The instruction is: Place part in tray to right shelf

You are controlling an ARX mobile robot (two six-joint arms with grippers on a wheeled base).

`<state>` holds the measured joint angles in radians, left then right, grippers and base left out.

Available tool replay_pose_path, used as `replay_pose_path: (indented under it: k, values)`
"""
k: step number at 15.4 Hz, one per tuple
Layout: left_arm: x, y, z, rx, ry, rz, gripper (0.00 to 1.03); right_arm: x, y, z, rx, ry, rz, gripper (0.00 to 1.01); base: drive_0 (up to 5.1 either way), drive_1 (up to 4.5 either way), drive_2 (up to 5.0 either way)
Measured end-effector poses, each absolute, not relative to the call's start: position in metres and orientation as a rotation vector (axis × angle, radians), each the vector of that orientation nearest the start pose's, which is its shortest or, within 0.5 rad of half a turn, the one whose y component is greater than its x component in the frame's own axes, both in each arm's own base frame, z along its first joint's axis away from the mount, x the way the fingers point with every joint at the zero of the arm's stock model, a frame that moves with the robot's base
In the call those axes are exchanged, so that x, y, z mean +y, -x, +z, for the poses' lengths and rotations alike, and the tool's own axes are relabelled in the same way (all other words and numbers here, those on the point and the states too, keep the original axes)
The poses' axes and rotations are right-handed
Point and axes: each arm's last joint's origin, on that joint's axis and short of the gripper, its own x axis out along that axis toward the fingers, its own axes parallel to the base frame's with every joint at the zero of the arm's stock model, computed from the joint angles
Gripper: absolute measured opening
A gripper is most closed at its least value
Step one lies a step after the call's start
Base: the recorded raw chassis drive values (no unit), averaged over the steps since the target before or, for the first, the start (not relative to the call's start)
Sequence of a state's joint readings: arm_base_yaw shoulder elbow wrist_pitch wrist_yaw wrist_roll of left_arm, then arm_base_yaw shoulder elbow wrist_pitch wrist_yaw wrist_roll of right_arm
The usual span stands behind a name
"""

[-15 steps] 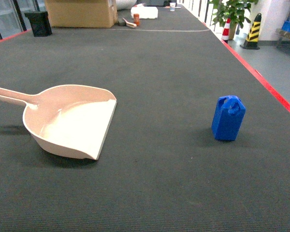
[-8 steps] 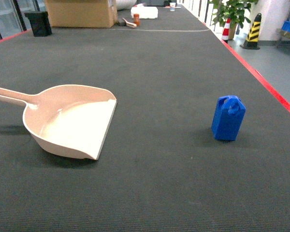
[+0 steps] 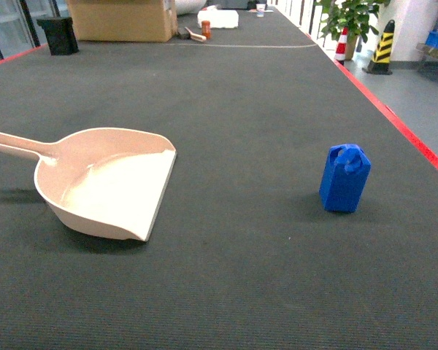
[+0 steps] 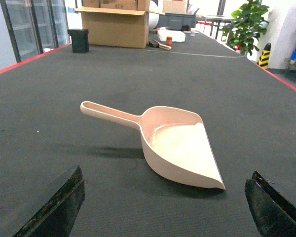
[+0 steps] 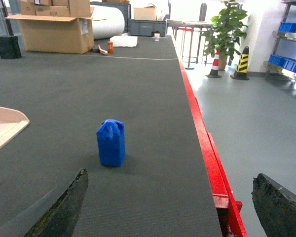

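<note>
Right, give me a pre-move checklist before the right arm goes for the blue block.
1. Blue block upright on the dark mat: ok.
2. Block apart from the scoop, nothing between them: ok.
3. Right gripper open, fingers spread wide with the block ahead between them: ok.
4. Left gripper open, facing the scoop, holding nothing: ok.
5. Scoop empty, resting on the mat, flat front edge toward the block: ok.
6. Block clear of the red table edge: ok.
7. Right shelf located: cannot tell, only blue crates on a rack at far right.
</note>
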<state>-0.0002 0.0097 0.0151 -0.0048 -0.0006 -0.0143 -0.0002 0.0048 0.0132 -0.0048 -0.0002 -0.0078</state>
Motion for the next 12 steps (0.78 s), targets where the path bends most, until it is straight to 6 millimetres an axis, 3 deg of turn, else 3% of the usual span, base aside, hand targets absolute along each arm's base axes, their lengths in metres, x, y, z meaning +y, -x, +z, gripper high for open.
replay_pose_path:
  k: [12]
  values:
    - [0.0,-0.0974,0.1674,-0.001,0.014,0.0,0.98,0.0,-0.0972,0.1672,-0.004,0.008,0.0,0.98,0.0,0.0,0.0]
